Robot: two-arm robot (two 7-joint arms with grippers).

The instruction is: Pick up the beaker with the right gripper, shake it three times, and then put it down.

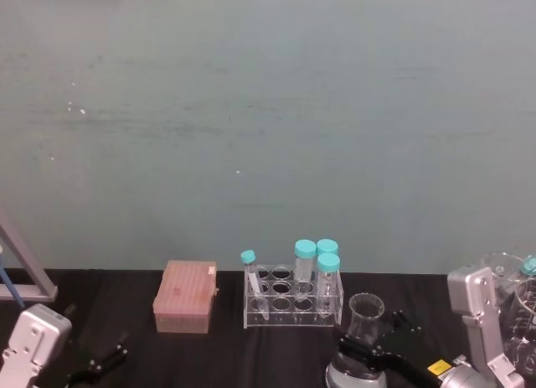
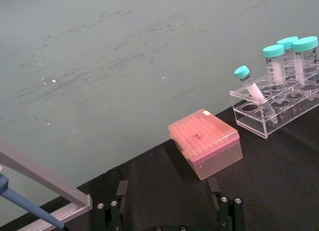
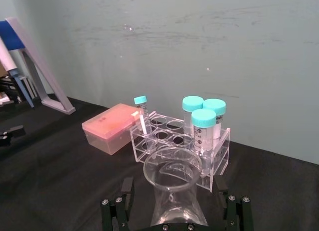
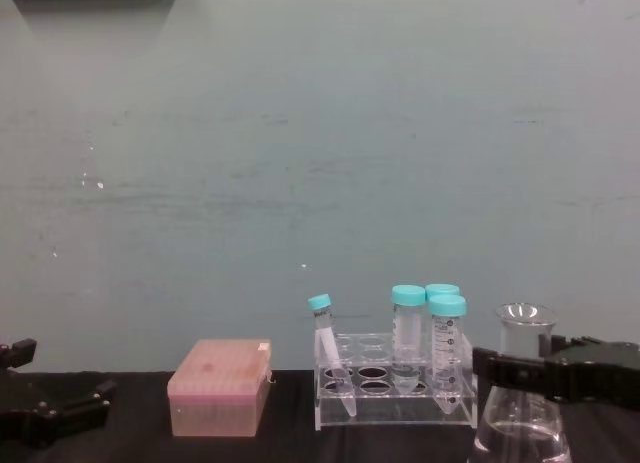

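surface [image 1: 276, 354]: plain black | wall [image 1: 268, 111]: pale teal-green, faint darker scuff streaks, a few white specks | box [image 1: 185, 296], 9 o'clock of rack: translucent salmon pink | rack [image 1: 293, 302]: clear | tube caps [image 1: 306, 248]: teal | beaker [image 1: 366, 311], 4 o'clock of rack: clear glass | right end effector [image 3: 174, 185]: black | label [image 1: 437, 368], at its 4 o'clock: yellow, print perhaps black
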